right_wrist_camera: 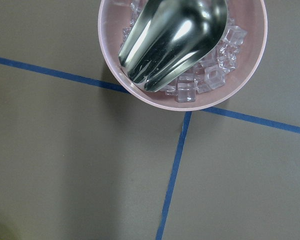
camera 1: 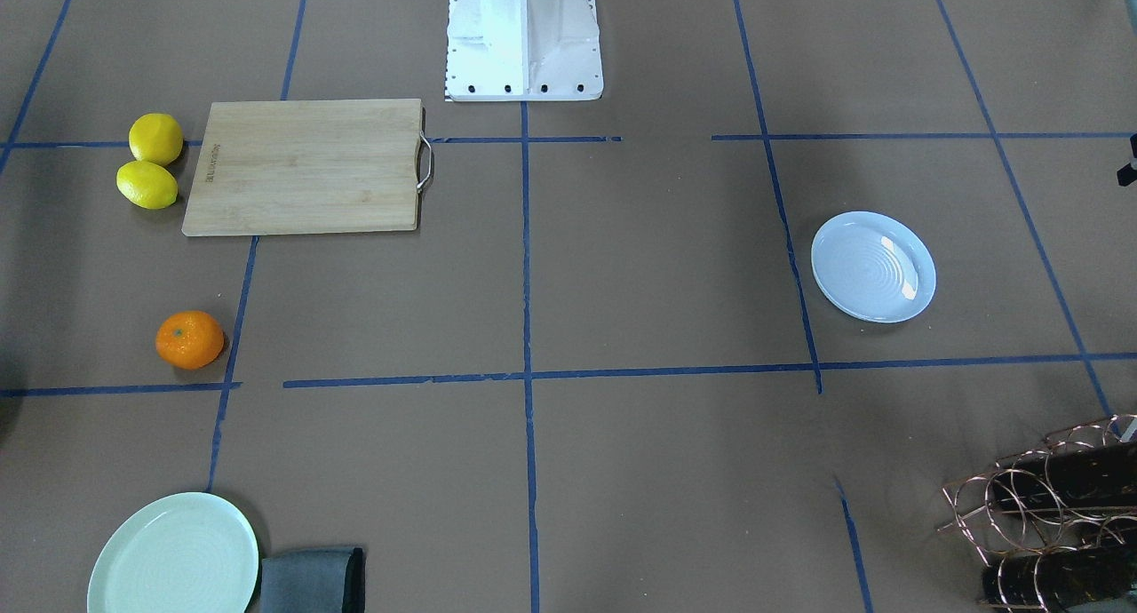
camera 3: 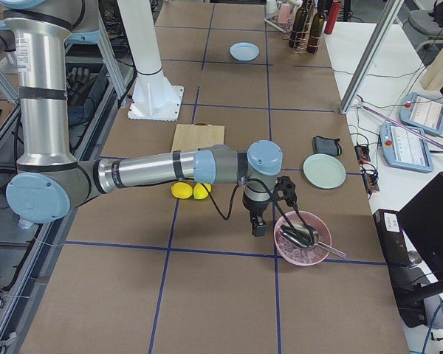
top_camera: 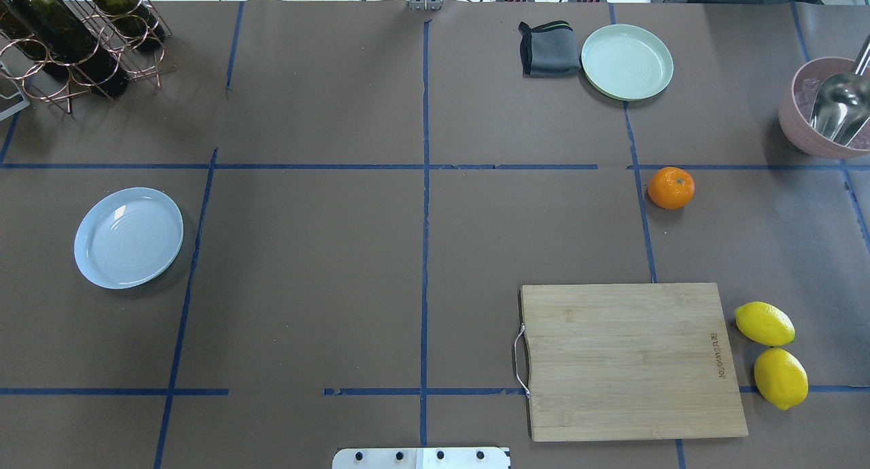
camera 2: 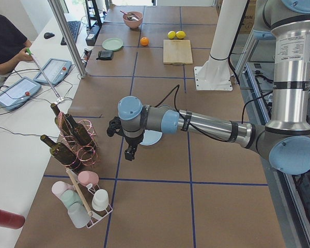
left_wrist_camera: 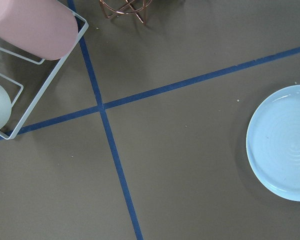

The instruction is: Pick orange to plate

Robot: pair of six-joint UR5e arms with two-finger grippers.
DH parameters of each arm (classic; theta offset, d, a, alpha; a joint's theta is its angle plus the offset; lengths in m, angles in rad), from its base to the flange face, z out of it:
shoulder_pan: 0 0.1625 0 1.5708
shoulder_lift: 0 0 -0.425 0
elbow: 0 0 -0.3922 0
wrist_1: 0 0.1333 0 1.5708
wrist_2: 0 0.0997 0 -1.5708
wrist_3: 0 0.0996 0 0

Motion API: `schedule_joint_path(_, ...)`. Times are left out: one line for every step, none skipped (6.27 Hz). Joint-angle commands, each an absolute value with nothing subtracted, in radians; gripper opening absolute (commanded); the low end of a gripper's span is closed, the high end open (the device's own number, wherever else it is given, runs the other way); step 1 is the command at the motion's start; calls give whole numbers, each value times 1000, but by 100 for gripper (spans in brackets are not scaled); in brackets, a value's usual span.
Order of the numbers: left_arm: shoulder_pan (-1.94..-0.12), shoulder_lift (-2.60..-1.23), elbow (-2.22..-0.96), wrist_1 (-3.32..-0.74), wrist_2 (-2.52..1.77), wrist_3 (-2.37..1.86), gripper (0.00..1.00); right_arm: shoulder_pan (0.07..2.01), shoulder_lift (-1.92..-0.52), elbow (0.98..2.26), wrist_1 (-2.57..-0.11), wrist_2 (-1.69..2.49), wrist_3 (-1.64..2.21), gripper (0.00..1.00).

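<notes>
The orange [top_camera: 671,187] lies alone on the brown table on my right side, beyond the cutting board, and also shows as the orange [camera 1: 189,339]. The bluish-white plate [top_camera: 128,237] sits bare on my left side; the left wrist view shows the plate [left_wrist_camera: 285,145] at its right edge. My left gripper [camera 2: 130,152] hangs near the plate, seen only from the side, so I cannot tell its state. My right gripper [camera 3: 258,227] hovers beside the pink bowl, far from the orange, and I cannot tell its state either.
A wooden cutting board [top_camera: 632,360] lies near my base, with two lemons [top_camera: 764,323] beside it. A mint-green plate [top_camera: 627,62] and grey cloth [top_camera: 549,48] sit at the far right. A pink bowl [top_camera: 815,132] holds ice and a scoop. A wine rack [top_camera: 75,41] stands far left.
</notes>
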State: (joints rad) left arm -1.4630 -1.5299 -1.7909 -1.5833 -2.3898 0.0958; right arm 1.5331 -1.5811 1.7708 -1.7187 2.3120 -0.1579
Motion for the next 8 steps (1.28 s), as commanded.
schedule_joint_path(-1360, -1536, -1673, -1883, -2387, -296, 100, 1529, -1582, 1769, -1718, 2312, -158, 100)
schedule_joint_path(-1222, -1536, -1640, -2055, -2379, -521, 100, 1529, -1582, 1769, -1718, 2312, -158, 100)
schedule_joint_path(-1160, -1536, -1609, -2101, -2376, -588, 100, 1529, -1582, 1769, -1717, 2312, -158, 100)
schedule_joint_path(-1099, -1537, -1592, -2115, -2340, -591, 100, 1528, -1582, 1766, -1718, 2309, -160, 100)
schedule_joint_path(-1073, -1543, -1576, -2115, -2329, -594, 100, 1525, -1582, 1766, -1718, 2309, -160, 100)
schedule_joint_path(-1049, -1572, -1533, -2115, -2327, -594, 98, 1523, -1583, 1766, -1718, 2309, -160, 100)
schedule_joint_path(-1037, -1588, -1514, -2115, -2326, -589, 96, 1523, -1583, 1766, -1718, 2310, -160, 100)
schedule_joint_path(-1007, -1589, -1506, -2115, -2322, -589, 92, 1522, -1583, 1763, -1718, 2310, -160, 100)
